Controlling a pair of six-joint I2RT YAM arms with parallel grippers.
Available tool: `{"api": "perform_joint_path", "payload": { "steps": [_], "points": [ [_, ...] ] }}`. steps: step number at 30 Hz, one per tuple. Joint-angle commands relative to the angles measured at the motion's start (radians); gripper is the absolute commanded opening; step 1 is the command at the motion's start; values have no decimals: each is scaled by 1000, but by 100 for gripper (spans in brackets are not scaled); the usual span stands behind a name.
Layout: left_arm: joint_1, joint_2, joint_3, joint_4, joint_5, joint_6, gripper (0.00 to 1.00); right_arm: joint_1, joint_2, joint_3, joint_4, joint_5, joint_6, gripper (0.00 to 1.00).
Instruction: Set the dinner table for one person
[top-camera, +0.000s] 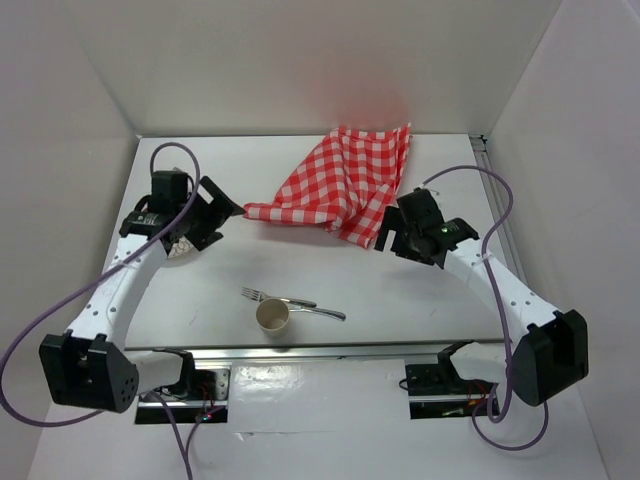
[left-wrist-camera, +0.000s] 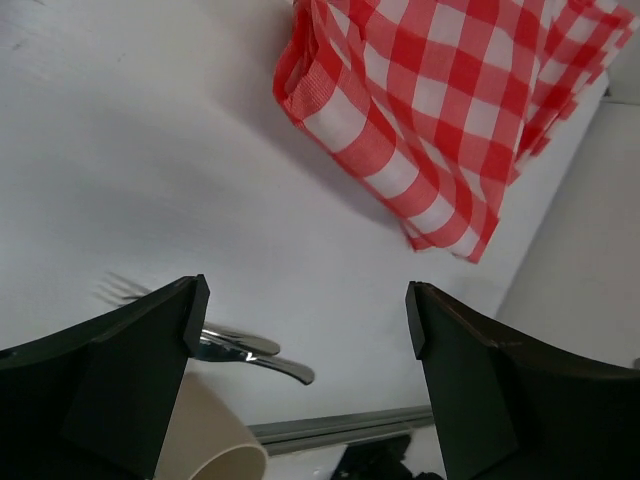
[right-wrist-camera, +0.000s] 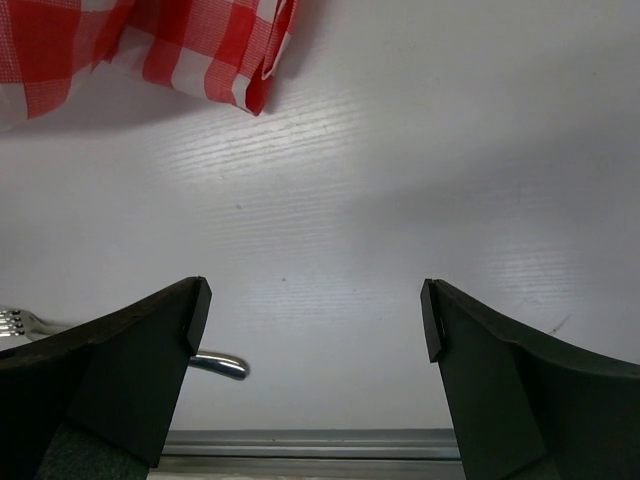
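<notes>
From my console I see both arms reaching in over the dinner table (top-camera: 300, 170), the plain white top that fills the space ahead of the bases. The left arm rises from its near-left base, the forearm slanting away from me, and the wrist bends inward so the left gripper (top-camera: 218, 215) points right at the near corner of the red-and-white checked cloth (top-camera: 340, 185). Its jaws are spread wide with nothing between them; in its wrist view the cloth lies ahead of the fingertips, apart from them. The right arm mirrors it, its forearm running up and left from the near-right base, and the right gripper (top-camera: 385, 230) faces the cloth's lower right fold, also spread wide and empty. The cloth sits bunched at the far middle of the table. Nearer me, between the arms, a pale cup (top-camera: 272, 316) stands by a fork (top-camera: 262, 296), with another metal utensil (top-camera: 322, 312) just beside the cup, and I cannot tell its kind
</notes>
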Motion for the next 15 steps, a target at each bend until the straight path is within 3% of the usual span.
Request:
{"api": "perform_joint_path", "payload": {
  "steps": [1, 5, 15],
  "points": [
    [74, 62, -50, 204, 201, -158, 100, 7, -52, -26, 38, -11, -3, 100],
    [105, 180, -60, 313, 327, -248, 100, 16, -77, -35, 29, -11, 6, 100],
    [95, 394, 31, 391, 354, -293, 100, 16, -77, -58, 30, -58, 58, 100]
  ]
}}
